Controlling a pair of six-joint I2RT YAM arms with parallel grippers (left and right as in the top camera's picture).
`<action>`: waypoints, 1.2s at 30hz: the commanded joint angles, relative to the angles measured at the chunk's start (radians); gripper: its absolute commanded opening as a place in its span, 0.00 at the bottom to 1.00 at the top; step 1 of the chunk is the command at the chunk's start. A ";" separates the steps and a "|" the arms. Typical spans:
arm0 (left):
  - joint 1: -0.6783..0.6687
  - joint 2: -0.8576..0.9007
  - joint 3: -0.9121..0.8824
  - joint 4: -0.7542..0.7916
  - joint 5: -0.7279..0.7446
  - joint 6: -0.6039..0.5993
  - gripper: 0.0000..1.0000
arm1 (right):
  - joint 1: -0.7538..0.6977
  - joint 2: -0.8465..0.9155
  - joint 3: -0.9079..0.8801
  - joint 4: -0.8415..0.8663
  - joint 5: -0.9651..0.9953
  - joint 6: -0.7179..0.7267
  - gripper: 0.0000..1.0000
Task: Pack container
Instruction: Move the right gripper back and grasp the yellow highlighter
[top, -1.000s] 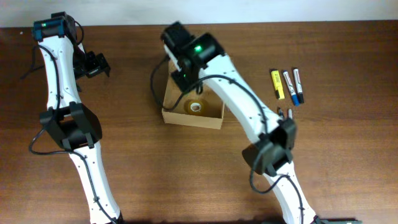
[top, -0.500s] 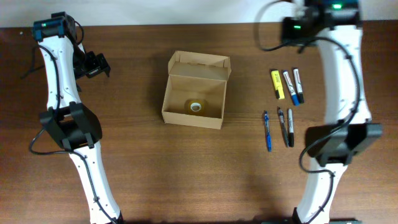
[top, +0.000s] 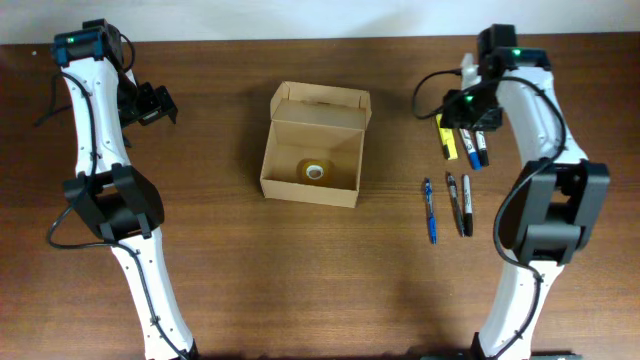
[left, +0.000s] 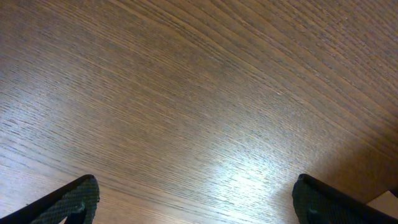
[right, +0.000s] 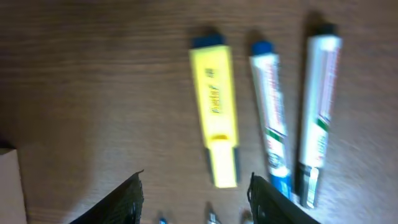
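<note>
Right claw (right: 196, 198): open, fingers (right: 124, 200) spread and holding nothing. It hangs over the near end of the yellow highlighter (right: 216, 106); from overhead it sits above the marker group (top: 462, 108).
Left claw (left: 199, 202): open wide, empty, only bare wood under it. It is near the far left edge of the table (top: 155, 103).
Container (top: 335, 192): mid-table, open, flap lid (top: 322, 98) standing up on its far side. A tape roll (top: 314, 172) lies flat on its floor. It is well apart from both claws.
Writing: dark print on the highlighter and red and green print on the blue-capped marker (right: 270, 112) and the black-capped marker (right: 316, 106), all too blurred to read. The box is plain.
Markers: three side by side, roughly parallel, close together.
Pens: a blue pen (top: 430, 210) and two dark pens (top: 460, 203) lie nearer the front, to the right of the box.
Surface: dark brown wood-grain table (top: 300, 270), with glare in the left wrist view.
Room: a pale strip (top: 250, 18) runs past the far edge.
Open space: broad bare wood in front of the box and between it and each arm.
</note>
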 joint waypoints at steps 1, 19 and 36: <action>0.003 0.009 -0.005 0.002 -0.010 0.001 1.00 | 0.036 0.029 -0.003 0.009 0.053 -0.025 0.55; 0.003 0.009 -0.005 0.002 -0.010 0.001 1.00 | 0.026 0.149 -0.004 0.044 0.150 -0.021 0.54; 0.003 0.009 -0.005 0.002 -0.011 0.001 1.00 | 0.026 0.200 0.014 0.016 0.120 0.020 0.04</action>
